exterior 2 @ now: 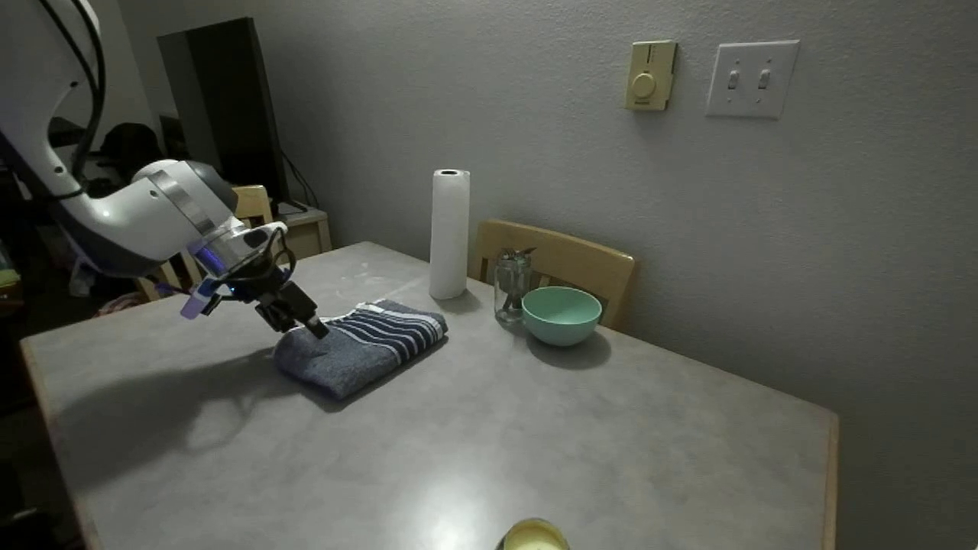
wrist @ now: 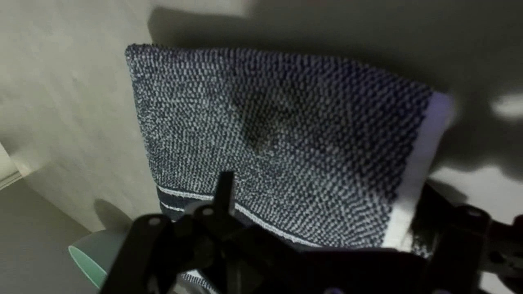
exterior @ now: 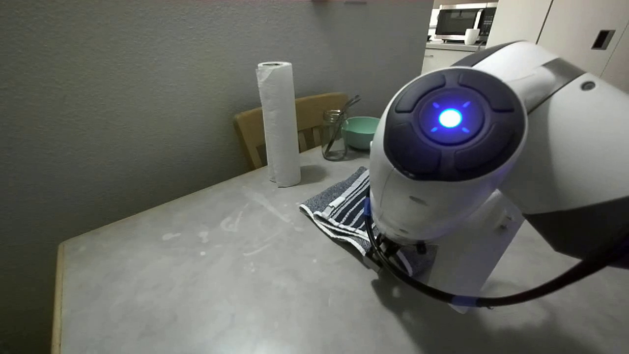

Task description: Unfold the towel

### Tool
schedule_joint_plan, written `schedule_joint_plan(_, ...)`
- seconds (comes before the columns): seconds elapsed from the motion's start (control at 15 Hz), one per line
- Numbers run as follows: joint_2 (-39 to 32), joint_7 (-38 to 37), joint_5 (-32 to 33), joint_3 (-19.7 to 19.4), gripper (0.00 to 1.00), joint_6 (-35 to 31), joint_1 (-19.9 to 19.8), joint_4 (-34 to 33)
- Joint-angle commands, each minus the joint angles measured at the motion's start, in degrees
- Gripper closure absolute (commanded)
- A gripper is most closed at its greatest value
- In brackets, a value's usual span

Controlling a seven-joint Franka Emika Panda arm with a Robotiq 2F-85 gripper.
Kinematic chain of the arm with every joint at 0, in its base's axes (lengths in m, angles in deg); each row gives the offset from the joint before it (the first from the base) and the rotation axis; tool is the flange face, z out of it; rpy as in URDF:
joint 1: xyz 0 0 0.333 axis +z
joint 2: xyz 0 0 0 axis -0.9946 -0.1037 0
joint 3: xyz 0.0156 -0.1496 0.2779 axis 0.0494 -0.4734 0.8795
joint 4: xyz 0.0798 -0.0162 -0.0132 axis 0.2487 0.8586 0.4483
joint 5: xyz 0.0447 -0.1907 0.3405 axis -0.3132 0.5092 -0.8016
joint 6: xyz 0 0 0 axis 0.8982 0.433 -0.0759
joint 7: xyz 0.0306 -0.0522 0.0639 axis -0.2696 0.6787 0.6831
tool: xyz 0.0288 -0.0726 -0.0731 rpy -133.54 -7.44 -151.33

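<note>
Evidently folded, the towel lies on the table; the gripper, spread wide and clamping nothing, straddles its white edge, probably to pinch a layer. The paper roll and bowl, standing apart, should leave unfolding room.

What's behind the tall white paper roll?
In an exterior view, a brown wooden chair and rough grey wall show behind the white paper roll; whatever it covers is hidden.

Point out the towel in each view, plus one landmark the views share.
In an exterior view: towel, mostly right of centre, partly hidden by the arm.
In an exterior view: towel, left of centre, lower half.
In the wrist view: towel, across the middle, lower part behind the gripper.
Shared landmark: green bowl, partly hidden at the wrist view's lower left.
</note>
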Motion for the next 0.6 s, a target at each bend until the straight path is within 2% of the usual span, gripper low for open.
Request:
schedule_joint_plan(0.0, -1.33, -3.18, 2.14, 1.91, 0.00, 3.72, -1.51, -1.56)
schedule_joint_plan(0.53, -0.07, -3.57, 2.34, 5.18, 0.00, 14.42, -0.57, -2.14)
